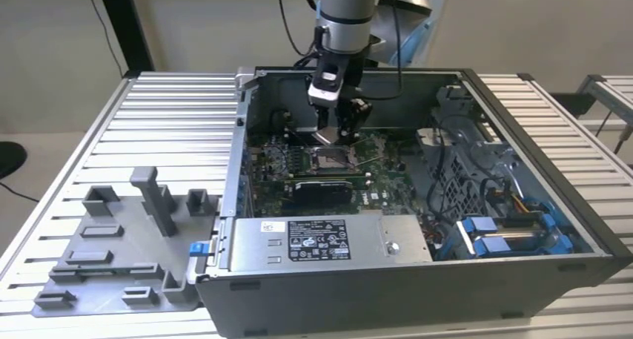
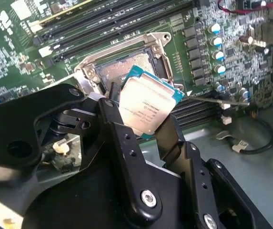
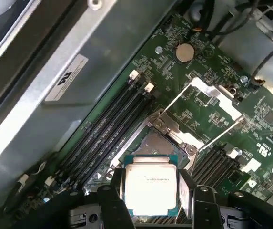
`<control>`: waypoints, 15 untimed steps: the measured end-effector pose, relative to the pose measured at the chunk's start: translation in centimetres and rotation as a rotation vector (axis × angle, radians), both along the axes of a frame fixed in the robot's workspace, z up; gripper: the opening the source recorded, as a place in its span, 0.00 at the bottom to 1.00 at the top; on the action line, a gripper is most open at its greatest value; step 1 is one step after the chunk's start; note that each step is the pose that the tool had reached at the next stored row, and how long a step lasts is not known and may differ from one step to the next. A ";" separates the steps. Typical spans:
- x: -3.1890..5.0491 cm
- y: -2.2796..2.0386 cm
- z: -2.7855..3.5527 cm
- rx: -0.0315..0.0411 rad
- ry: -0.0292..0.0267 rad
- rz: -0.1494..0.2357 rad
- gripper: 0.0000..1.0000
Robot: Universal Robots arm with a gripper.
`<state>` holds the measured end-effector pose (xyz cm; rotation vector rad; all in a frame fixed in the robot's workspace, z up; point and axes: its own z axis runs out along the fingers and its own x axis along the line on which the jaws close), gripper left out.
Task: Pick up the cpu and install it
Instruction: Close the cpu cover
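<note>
We find the gripper [image 1: 334, 131] inside the computer case [image 1: 396, 298], near its far wall, jaws closed on opposite edges of the cpu [image 2: 148, 106]. The chip hangs unseated; the open socket [image 3: 156, 143] lies just beyond the jaw tips.

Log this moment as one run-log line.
end effector: shut on cpu | cpu: held just above open socket, not seated | place: inside case

Open computer case [image 1: 396, 298] on slatted table [image 1: 158, 124]; grey fixture plate [image 1: 118, 244] beside it.
</note>
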<state>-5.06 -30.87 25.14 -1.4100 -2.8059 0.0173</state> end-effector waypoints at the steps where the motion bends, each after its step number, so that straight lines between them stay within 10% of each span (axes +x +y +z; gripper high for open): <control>1: 0.00 0.00 -0.02 0.0001 0.0000 -0.019 0.00; 15: 0.00 0.00 -0.34 0.0000 0.0000 -0.273 0.00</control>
